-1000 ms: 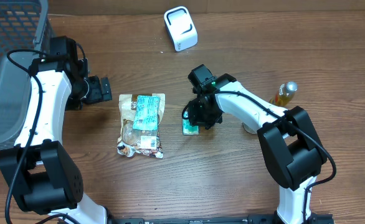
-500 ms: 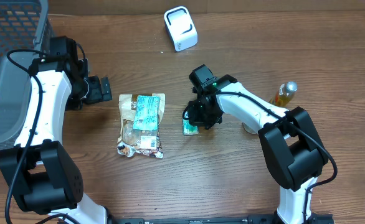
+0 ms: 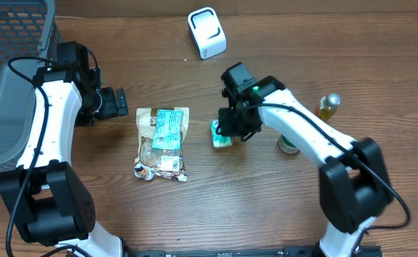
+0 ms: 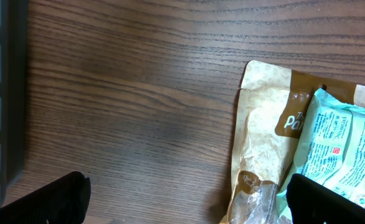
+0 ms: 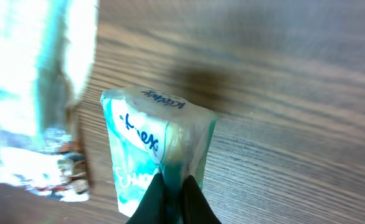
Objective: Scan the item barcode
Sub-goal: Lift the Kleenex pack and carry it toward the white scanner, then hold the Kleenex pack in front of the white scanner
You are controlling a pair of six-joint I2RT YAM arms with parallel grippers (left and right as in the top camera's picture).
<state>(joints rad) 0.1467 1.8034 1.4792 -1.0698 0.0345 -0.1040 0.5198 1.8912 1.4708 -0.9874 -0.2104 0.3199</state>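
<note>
Table [image 3: 266,207]: brown wood, under my hands.
My right gripper [image 5: 172,198]: pinches the tissue pack [image 5: 146,146] by its near end.
Pack: probably light, soft, slippery; better to hold the body.
My left gripper [image 4: 192,200]: spread, empty.

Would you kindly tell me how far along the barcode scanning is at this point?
Done: the right gripper has its jaws shut on one end of the tissue pack. In hand: apparently lifting it. Left: showing its barcode to the white scanner, which sits well apart. The left gripper hangs open beside the snack bag.

White arm links [image 3: 55,125], black joints [image 3: 72,57], black cables [image 3: 23,59], green light [image 3: 254,88].
</note>
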